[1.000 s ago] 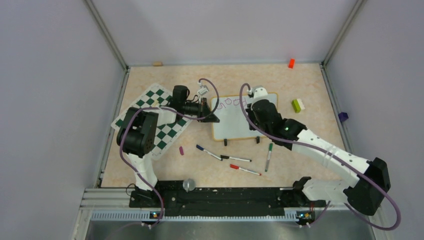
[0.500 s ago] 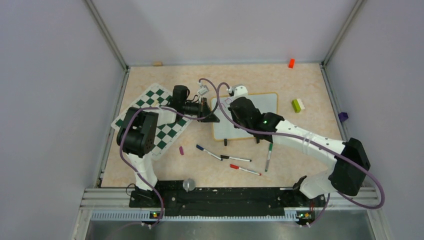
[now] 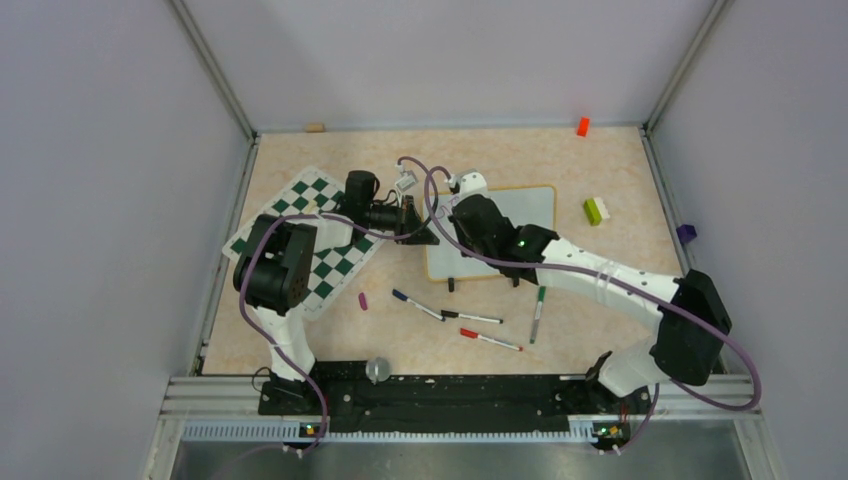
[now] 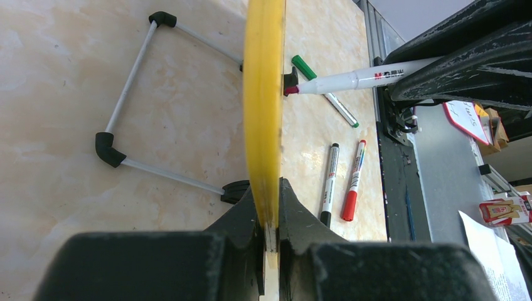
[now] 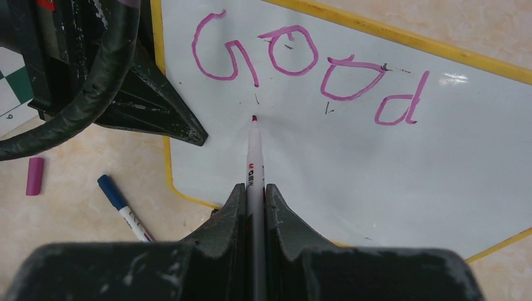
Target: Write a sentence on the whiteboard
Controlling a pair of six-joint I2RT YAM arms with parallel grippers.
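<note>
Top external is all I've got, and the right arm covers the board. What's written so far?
Observer: The right wrist view shows one word, "Good", in purple on the whiteboard. Nothing is written below it.
Operator: Pen grip OK?
Observer: The right gripper is shut on the marker, with its tip just below the "G".
Operator: Left arm doing anything?
Observer: The left gripper is shut on the whiteboard's edge, seen edge-on in the left wrist view.
</note>
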